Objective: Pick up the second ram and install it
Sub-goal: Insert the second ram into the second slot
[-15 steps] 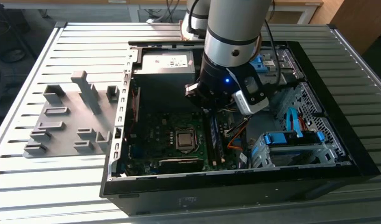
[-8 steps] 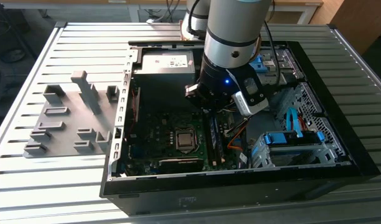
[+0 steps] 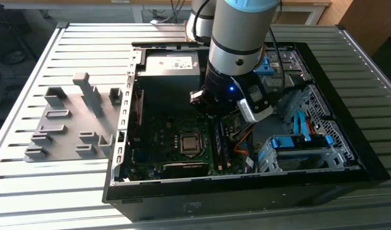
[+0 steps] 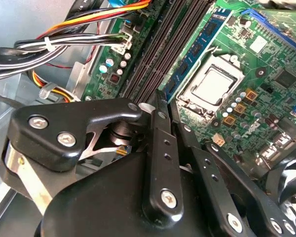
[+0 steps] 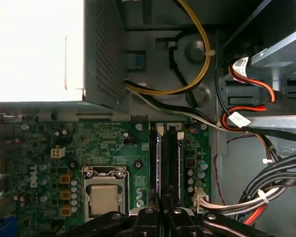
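hovering: my gripper [image 4: 164, 106] hangs inside the open computer case [image 3: 349, 158], low over the motherboard [image 5: 108, 148], right above the long black memory slots [image 5: 166, 158].
tool state: fingers drawn close together, nearly touching; i cannot tell whether a stick is pinched between them.
the second ram: one dark blue-green stick [image 4: 200, 47] stands in a slot beside the silver processor socket [image 4: 212, 89]; whether this is the second ram, i cannot say.
progress: my judgement, late stage; i'm at the slots, the grey holder tray [image 3: 74, 124] outside on the slatted table [image 3: 29, 57] looks emptied; seating unconfirmed.
textures: matte black finger links with bright screws; glossy green board; ribbed slots; perforated metal power supply [image 5: 106, 54]; bundled cables [image 5: 256, 197], yellow, red, black, white.
shapes: ram thin, flat, long; tray blocky, moulded.
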You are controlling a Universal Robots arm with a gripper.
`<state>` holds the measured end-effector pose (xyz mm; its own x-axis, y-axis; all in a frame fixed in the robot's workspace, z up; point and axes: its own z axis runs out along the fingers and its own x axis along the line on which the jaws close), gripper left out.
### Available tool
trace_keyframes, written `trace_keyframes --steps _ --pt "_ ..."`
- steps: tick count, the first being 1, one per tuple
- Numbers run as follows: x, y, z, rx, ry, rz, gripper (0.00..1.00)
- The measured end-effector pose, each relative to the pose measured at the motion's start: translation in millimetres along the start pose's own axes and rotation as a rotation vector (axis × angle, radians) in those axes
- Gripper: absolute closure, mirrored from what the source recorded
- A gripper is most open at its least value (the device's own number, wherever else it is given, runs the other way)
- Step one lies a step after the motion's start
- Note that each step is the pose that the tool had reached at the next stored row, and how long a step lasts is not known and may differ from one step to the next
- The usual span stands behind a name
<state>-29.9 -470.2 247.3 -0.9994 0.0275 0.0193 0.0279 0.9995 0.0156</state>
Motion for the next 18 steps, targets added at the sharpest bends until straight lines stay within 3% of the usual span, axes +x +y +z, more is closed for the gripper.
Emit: trace_keyframes --steps 10,18 --pt "-0.2 -4.8 5.4 -0.0003 0.0006 0.01 0.86" --pt "-0.5 -6.4 16.2 0.0003 0.0007 0.011 0.86"
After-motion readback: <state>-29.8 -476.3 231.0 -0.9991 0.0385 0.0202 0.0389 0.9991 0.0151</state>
